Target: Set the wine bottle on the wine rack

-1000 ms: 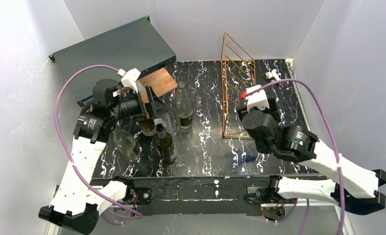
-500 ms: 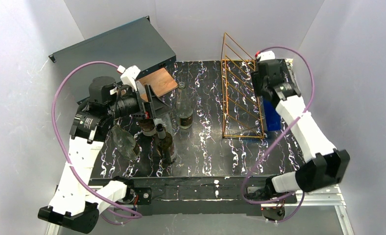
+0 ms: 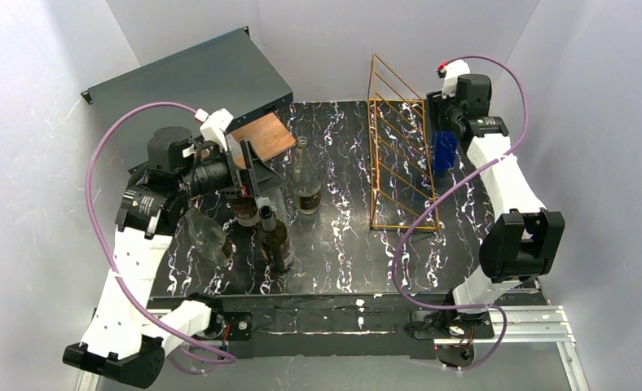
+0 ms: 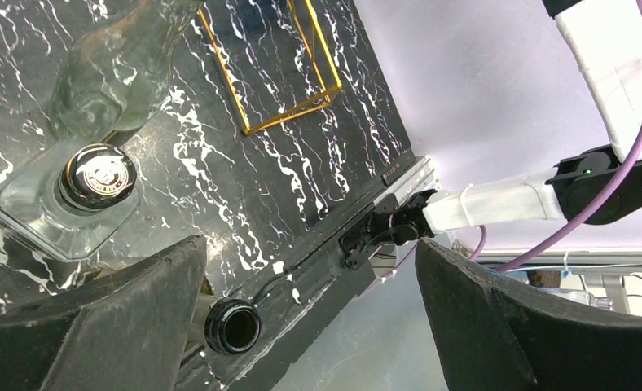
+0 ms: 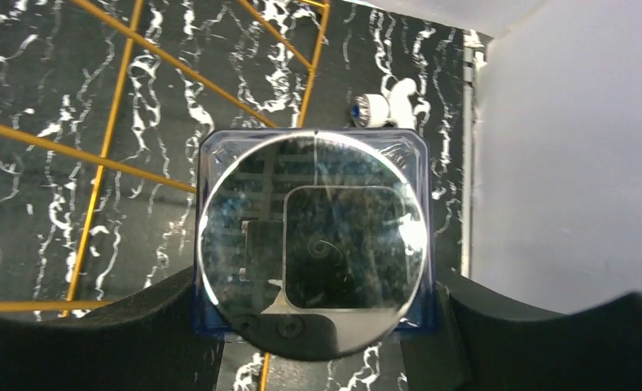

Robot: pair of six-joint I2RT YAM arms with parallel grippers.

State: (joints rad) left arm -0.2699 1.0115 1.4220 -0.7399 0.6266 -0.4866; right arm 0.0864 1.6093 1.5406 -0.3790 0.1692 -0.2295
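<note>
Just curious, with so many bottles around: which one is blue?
The blue bottle held in the right gripper beside the wine rack; the other bottles, left of the rack, are clear or brown.

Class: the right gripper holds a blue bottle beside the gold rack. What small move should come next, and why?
Probably ease the blue bottle leftward onto the wine rack: the right gripper holds it outside the rack's right side, on no rung yet.
</note>
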